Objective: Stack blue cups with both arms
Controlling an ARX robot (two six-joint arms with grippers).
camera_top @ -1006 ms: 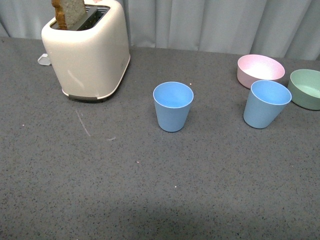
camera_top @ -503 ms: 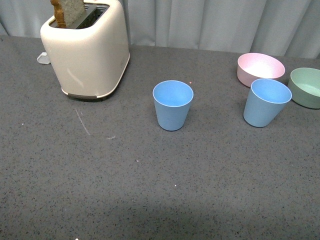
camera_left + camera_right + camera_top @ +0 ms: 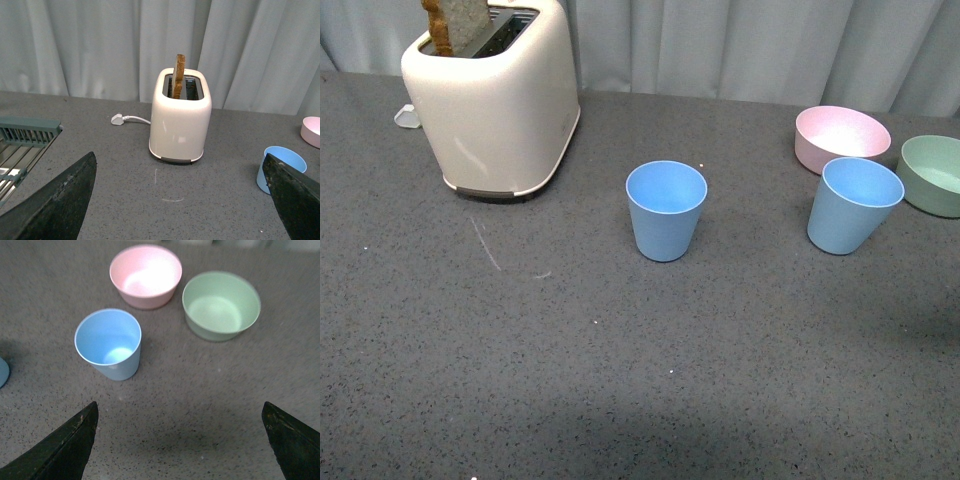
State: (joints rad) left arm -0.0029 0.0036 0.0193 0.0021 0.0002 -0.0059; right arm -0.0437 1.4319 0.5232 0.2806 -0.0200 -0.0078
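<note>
2 upright, axes vert, mouths up: ctr blue cup (image 3: 665,212), rt blue cup (image 3: 853,206).

My left gripper (image 3: 179,156) and my right gripper (image 3: 179,404) both hold their black fingers (image 3: 55,200) spread wide apart, with only the two dark tips showing in each wrist view.

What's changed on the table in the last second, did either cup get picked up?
Nothing visibly moved, and neither cup was taken hold of. The middle blue cup and the right blue cup stand upright and apart as before; the toaster, pink bowl and green bowl stayed put.
</note>
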